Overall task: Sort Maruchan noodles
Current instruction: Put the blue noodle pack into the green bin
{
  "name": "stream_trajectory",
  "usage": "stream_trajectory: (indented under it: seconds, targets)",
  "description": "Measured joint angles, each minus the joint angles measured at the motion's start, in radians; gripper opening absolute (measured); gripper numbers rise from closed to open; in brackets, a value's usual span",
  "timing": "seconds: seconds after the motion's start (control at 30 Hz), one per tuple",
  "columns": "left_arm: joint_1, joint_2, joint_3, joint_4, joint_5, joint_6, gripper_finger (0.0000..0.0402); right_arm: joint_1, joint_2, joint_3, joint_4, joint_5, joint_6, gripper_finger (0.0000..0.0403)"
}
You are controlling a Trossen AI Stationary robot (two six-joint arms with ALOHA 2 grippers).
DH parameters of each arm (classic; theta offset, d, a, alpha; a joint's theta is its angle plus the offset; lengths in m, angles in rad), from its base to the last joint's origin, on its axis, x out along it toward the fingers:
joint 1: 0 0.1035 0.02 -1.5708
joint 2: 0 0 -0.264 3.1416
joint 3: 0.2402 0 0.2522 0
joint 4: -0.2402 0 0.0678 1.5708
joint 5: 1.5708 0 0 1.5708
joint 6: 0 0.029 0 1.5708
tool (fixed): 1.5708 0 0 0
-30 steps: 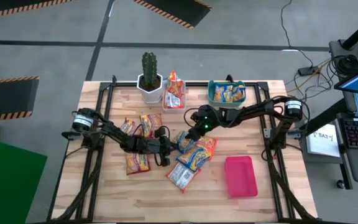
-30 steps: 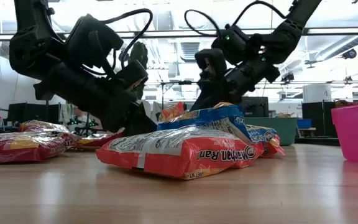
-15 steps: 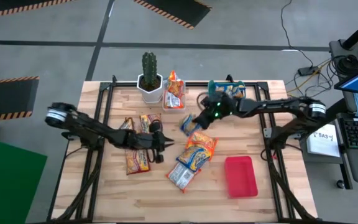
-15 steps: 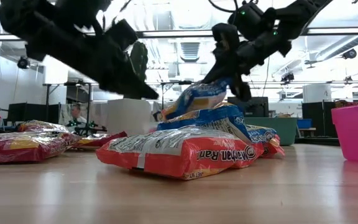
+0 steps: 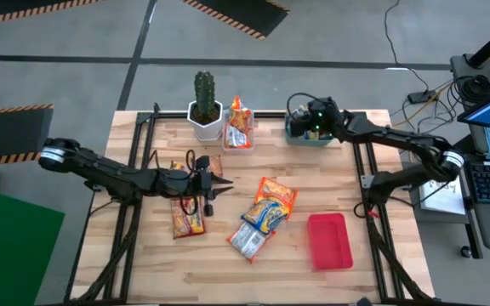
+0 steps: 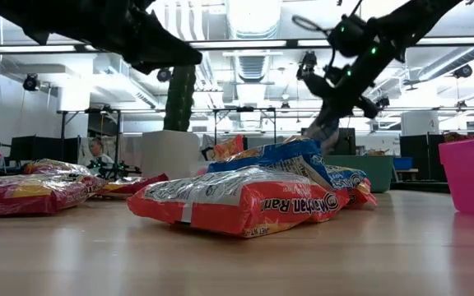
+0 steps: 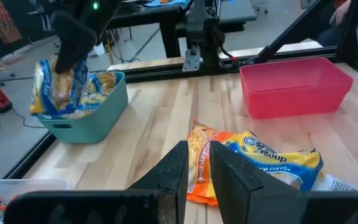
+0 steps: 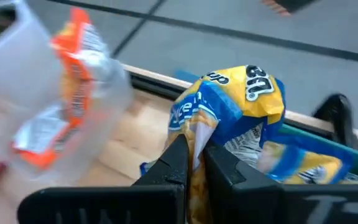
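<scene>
Wooden table holds noodle packets; right jaws pinch blue packet, left slightly open.

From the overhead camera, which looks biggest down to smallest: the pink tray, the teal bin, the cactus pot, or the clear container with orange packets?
1. Pink tray, clearly largest.
2. Teal bin, though the right gripper covers part of it.
3. White cactus pot and clear container look about alike; I would not rank them.
</scene>
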Motion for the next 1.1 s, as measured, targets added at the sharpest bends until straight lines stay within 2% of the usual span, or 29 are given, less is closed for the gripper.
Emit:
stream_trajectory:
  seconds: [0.2, 0.37, 0.7, 0.83, 1.1]
  targets:
    - [0.0, 0.018, 0.0, 0.001, 0.0, 0.0, 0.0049, -0.028, 0.072, -0.003, 0.0, 0.009, 0.015, 0.0016]
    - [0.0, 0.045, 0.0, 0.003, 0.0, -0.008, 0.0049, -0.028, 0.115, -0.004, 0.0, 0.075, -0.001, 0.0016]
    - [0.0, 0.103, 0.0, 0.08, 0.0, -0.009, 0.0049, -0.001, 0.212, 0.045, -0.002, 0.04, -0.041, 0.0018]
    - [0.0, 0.123, 0.0, 0.093, 0.0, -0.012, 0.0049, 0.01, 0.249, 0.076, 0.0, 0.039, -0.039, 0.0047]
    - [0.0, 0.129, 0.0, 0.099, 0.0, -0.028, 0.0049, 0.027, 0.275, 0.131, -0.004, 0.002, -0.028, 0.0147]
